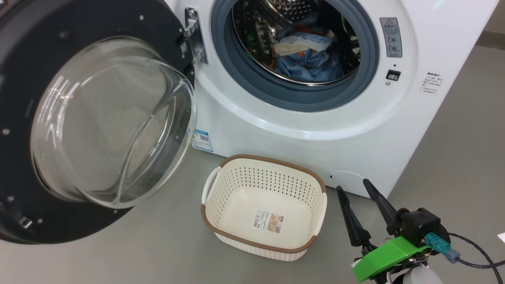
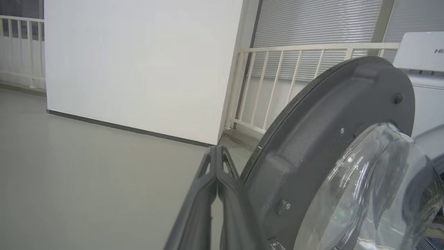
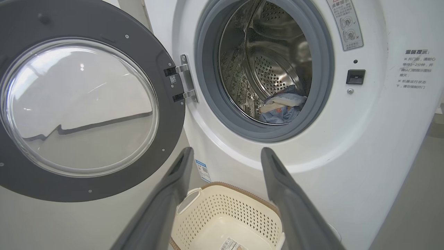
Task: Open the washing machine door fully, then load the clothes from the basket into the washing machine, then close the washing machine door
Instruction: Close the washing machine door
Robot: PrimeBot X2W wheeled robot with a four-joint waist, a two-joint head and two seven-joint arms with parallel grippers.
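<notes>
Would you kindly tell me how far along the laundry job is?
Done: the washing machine door stands wide open, the clothes lie in the drum, the basket holds no clothes. In hand: the shut left gripper sits by the door's rim. Left: closing the door.

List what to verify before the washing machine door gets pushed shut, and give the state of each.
1. The basket emptied: ok, only the label sticker shows on its floor.
2. The clothes fully inside, clear of the gasket: ok, they lie back in the drum.
3. The washing machine door free to swing past the basket: cannot tell, their heights cannot be compared here.
4. The left gripper shut and by the door's outer edge: ok; whether it touches the door, cannot tell.
5. The right gripper out of the doorway: ok, open and low beside the basket.
</notes>
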